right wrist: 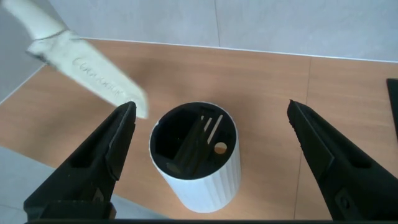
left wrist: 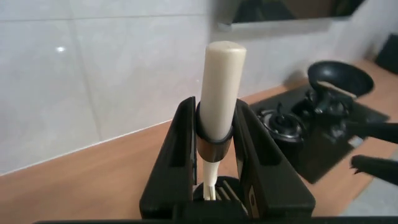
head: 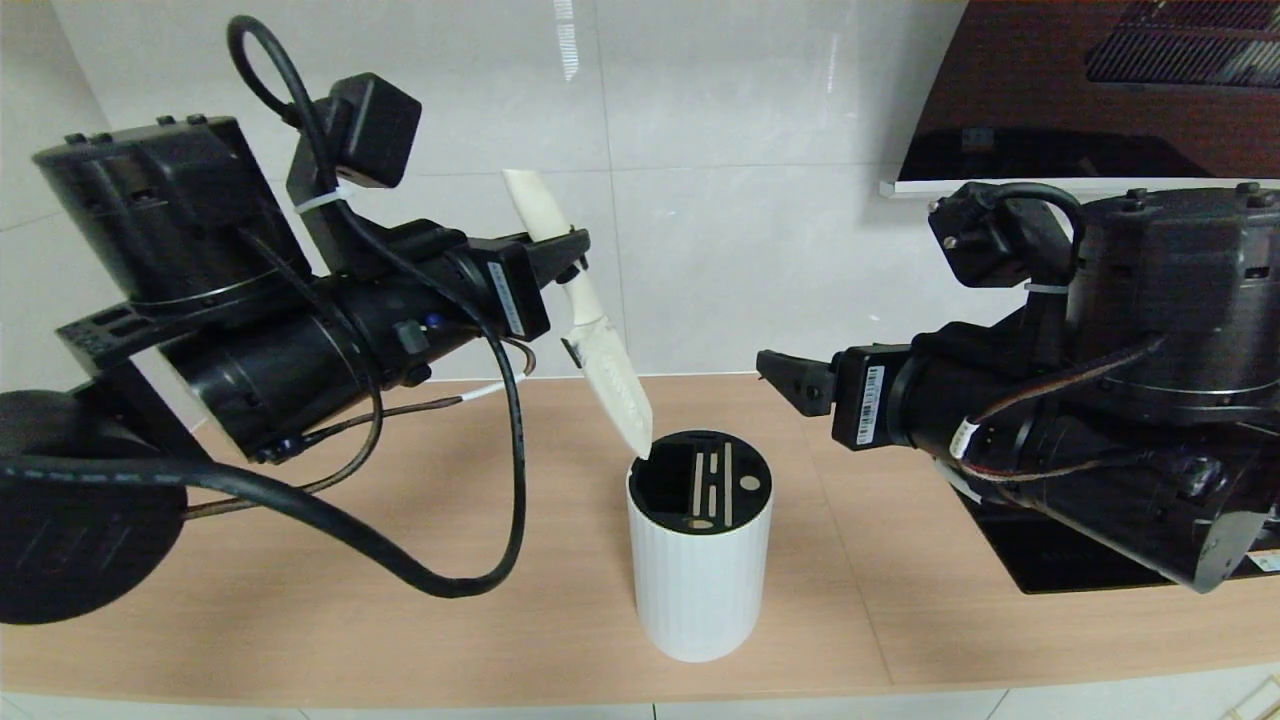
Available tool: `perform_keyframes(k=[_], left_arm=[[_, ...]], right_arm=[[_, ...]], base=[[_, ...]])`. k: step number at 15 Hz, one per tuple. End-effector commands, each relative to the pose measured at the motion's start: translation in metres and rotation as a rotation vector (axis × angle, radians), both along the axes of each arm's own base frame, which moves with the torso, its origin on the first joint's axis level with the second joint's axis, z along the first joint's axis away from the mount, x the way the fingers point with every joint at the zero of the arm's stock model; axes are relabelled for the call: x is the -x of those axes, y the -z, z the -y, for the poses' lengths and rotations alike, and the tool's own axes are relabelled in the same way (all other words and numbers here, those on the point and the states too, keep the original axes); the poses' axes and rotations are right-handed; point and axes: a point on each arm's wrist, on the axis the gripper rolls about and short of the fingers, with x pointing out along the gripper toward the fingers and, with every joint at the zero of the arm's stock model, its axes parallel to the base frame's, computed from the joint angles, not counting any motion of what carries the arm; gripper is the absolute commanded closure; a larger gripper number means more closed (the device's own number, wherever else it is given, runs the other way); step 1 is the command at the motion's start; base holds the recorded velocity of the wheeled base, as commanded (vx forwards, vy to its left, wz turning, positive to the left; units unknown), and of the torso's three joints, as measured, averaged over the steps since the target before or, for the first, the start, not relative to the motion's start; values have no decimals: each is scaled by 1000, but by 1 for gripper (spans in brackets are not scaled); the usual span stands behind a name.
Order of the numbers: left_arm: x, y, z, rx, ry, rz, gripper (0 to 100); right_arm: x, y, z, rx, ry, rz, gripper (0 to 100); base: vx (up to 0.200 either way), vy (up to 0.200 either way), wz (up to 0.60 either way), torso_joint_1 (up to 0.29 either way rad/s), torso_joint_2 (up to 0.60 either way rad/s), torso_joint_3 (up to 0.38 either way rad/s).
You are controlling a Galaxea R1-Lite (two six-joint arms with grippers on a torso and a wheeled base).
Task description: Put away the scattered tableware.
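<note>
One knife (head: 612,375) was pinched by its handle between the fingers of the left gripper (head: 562,258). Its blade hung below them, tip at the rim of the white holder (head: 700,570). Insertion seemed the step in hand; next, the tip needed aligning over an opening, then lowering straight. The holder's slots looked empty. The right gripper (right wrist: 210,115) had its fingers spread, with the holder beyond them.

The left gripper (head: 562,258) was held high, clamped on the knife (head: 612,372) handle; the right gripper (head: 782,378) hung level opposite, jaws spread wide.

A frying pan (left wrist: 341,76) sits on the stove (left wrist: 305,148).
</note>
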Motion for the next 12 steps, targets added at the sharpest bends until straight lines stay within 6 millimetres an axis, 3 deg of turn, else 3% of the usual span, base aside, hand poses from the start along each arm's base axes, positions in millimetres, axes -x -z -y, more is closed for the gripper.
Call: perform_keyframes(k=[1, 3, 12], left_arm=[[-6, 15, 10, -27, 19, -44, 100], [-10, 28, 18, -54, 31, -73, 100], [-10, 43, 26, -65, 51, -89, 100]], right_arm=[[-2, 4, -3, 10, -1, -8, 0], [-4, 7, -5, 18, -1, -15, 0], [-7, 12, -8, 29, 1, -25, 0]], base=[[0, 0, 0, 0, 0, 0], [0, 0, 0, 0, 0, 0], [0, 0, 0, 0, 0, 0]])
